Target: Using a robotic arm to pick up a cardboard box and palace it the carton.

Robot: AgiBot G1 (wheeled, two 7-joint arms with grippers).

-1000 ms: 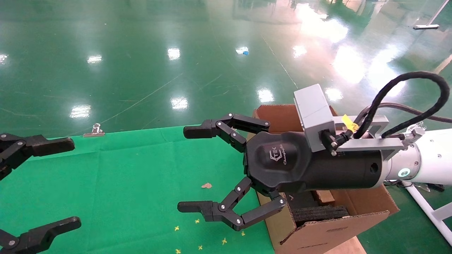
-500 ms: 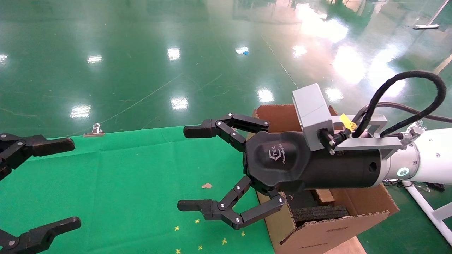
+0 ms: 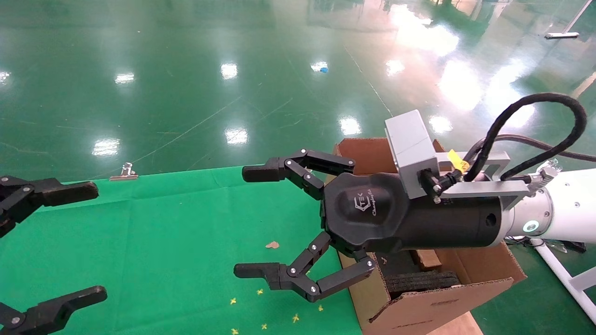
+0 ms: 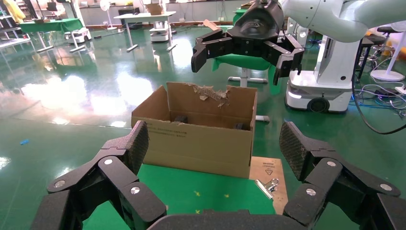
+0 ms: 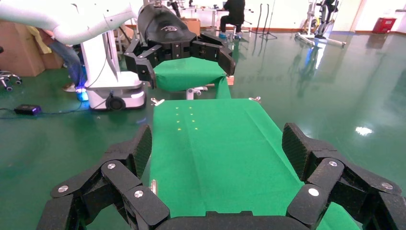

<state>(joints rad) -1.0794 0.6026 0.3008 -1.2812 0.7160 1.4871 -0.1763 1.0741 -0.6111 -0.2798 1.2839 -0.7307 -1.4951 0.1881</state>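
Where floor (image 3: pixel 186 70) gleams: bare floor (green).

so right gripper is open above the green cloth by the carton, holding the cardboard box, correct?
Not quite. The right gripper is open above the green cloth by the carton, but it is empty; the head view shows nothing between its fingers, and no slim box in any view.

"TEK" stands on the right tool's (image 3: pixel 251 223) black housing; carton (image 4: pixel 198 139) print unreadable.
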